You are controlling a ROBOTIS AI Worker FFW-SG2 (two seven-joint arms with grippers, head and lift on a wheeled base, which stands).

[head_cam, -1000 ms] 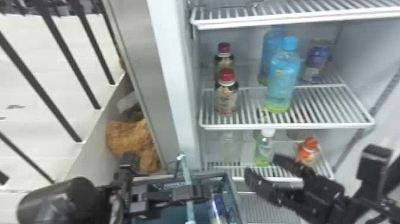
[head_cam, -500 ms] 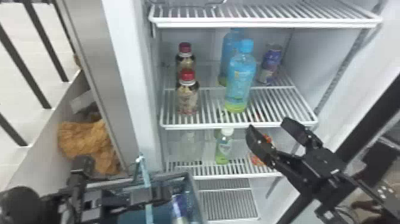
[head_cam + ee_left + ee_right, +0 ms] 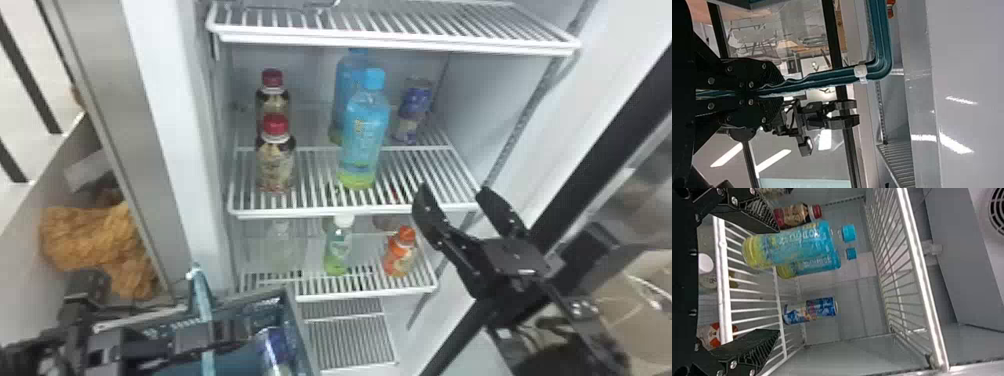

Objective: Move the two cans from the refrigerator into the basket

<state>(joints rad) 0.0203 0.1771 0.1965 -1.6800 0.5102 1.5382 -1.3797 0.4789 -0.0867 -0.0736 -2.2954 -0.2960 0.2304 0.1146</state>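
My left gripper [image 3: 200, 340] is at the teal basket [image 3: 295, 330]; in the left wrist view the left gripper [image 3: 774, 92] is shut on the basket's handle [image 3: 828, 77]. One blue can [image 3: 274, 350] lies inside the basket. Another can [image 3: 414, 111] stands at the back right of the refrigerator's middle shelf, right of two blue bottles. My right gripper [image 3: 454, 191] is open in front of that shelf's right front corner. In the right wrist view, the can [image 3: 811, 310] is beyond the right gripper [image 3: 777, 281], with nothing between its fingers.
Two tall blue bottles [image 3: 364, 140] and two red-capped bottles [image 3: 275, 165] share the can's shelf [image 3: 310, 212]. Smaller bottles [image 3: 400, 255] stand one shelf below. A wire shelf [image 3: 400, 42] is overhead, and the dark-framed door [image 3: 600, 135] is at the right.
The head view has turned toward the right. My right gripper has risen from the lower shelf's level to beside the middle shelf's front edge. The left gripper still holds the basket.
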